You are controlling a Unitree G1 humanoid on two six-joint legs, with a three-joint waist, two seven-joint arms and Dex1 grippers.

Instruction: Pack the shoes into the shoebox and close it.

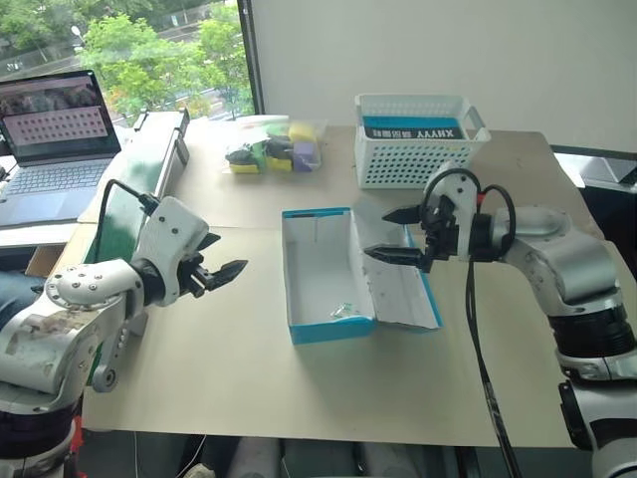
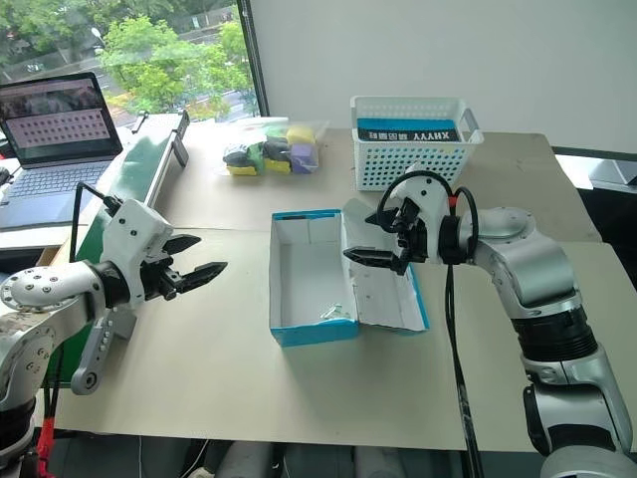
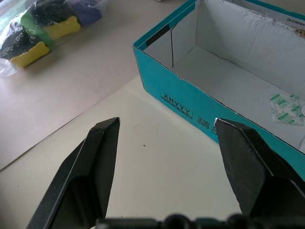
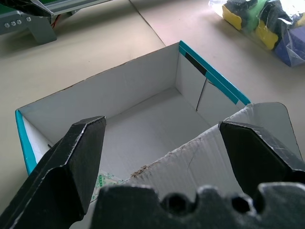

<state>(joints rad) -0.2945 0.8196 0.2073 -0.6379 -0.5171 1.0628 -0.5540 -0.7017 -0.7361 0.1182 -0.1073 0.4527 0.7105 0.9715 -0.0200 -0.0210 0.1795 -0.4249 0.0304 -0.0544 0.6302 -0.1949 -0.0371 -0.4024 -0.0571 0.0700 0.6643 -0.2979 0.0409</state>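
Left eye view has the shoebox lying open in the middle of the bench, its white inside bare but for a small packet near one end wall. Its lid is folded out flat on the robot's right side. No shoes lie in the box.

Over that lid, near the hinge edge, hangs the right gripper, its black fingers spread wide apart and holding nothing; from the right wrist view they straddle the lid's edge without touching it. Off to the box's left, clear of it, the left gripper hovers above the bench, its fingers also apart and empty, pointing toward the box's blue side wall.

Beyond the box stands a white basket with another blue box in it. A clear bag of coloured things lies to its left, and a laptop sits open at the far left.
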